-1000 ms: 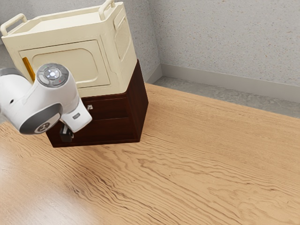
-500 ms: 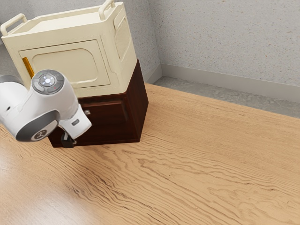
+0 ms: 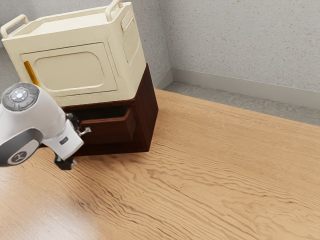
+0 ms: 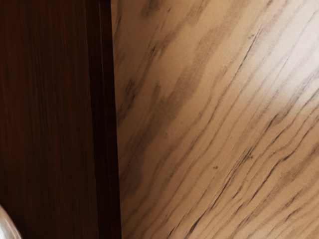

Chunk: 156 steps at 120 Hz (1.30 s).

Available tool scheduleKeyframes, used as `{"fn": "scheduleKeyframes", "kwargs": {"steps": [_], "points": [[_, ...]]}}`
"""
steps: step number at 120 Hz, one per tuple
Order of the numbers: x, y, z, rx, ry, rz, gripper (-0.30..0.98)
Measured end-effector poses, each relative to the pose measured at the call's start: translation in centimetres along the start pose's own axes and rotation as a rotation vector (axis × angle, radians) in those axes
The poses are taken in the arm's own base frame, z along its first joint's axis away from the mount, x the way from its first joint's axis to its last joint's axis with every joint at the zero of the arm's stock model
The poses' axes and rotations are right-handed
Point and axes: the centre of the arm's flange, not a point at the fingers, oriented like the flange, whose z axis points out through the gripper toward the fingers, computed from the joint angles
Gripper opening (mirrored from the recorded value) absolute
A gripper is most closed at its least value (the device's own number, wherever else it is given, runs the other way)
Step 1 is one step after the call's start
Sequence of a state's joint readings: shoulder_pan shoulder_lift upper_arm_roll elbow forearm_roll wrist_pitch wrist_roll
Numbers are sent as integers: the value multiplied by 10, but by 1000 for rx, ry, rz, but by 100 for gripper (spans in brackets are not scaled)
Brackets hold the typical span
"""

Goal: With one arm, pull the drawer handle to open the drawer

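Note:
In the exterior view the black gripper stands open in front of the dark brown cabinet, its two fingers wide apart at either side of the white hand. The upper drawer juts partway out, with its dark inside visible. Its small silver handle is close beside the hand, near the upper finger; whether they touch is hidden. In the wrist view dark brown wood stands beside the table, and a silver, rounded piece shows at the lower corner.
A cream box with an orange handle and two top rails rests on the cabinet. The wood-grain table extends in front of the cabinet and toward the exterior view's right. A speckled wall rises behind.
The upper drawer has slid out of the cabinet, and its handle has come outward with it. My hand has moved away from the cabinet, toward the exterior view's left.

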<state>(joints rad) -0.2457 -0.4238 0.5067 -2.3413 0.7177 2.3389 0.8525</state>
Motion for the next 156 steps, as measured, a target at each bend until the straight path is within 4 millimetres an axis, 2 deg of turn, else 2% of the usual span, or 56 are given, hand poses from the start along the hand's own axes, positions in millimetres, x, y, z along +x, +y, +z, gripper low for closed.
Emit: {"fn": "scheduleKeyframes", "kwargs": {"steps": [44,76,93,122,146,156], "points": [[-11,34,-15,-15,73,-15,72],[-16,53,-28,0,98,0,64],[-17,63,-29,-9,108,2,70],[-25,61,-34,4,105,-10,66],[-32,60,-46,22,95,-21,67],[-30,62,-58,40,91,-14,68]]}}
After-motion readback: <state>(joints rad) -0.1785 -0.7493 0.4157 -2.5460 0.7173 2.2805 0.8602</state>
